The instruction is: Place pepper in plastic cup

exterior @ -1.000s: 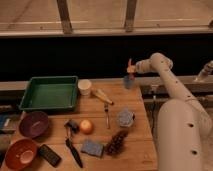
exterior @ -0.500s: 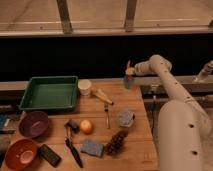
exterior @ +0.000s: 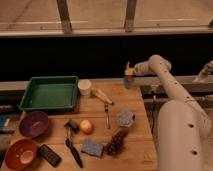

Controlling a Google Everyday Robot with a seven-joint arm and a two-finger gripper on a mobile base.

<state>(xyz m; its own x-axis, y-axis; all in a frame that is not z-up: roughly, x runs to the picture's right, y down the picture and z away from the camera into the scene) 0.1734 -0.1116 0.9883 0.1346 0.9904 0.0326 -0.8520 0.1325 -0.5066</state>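
The gripper [exterior: 131, 70] was seen at about one o'clock on the wooden table [exterior: 137, 137], poised directly over the blue-grey plastic cup [exterior: 129, 82] at the table's far edge. A slender red-orange pepper [exterior: 127, 66] stood nearly upright between gripper and cup, its lower end at or just inside the rim, and the gripper had opened to let go of it. Compared with the views from half a second and one second before, the arm had been lowered slightly and the pepper brought nearer the cup mouth. The task was therefore judged to be in its final phase: insertion done, release already made. The white cup [exterior: 85, 87] at eleven o'clock, the green tray [exterior: 49, 93] at ten o'clock, and the round orange fruit [exterior: 86, 126] near the centre had been left where they were.
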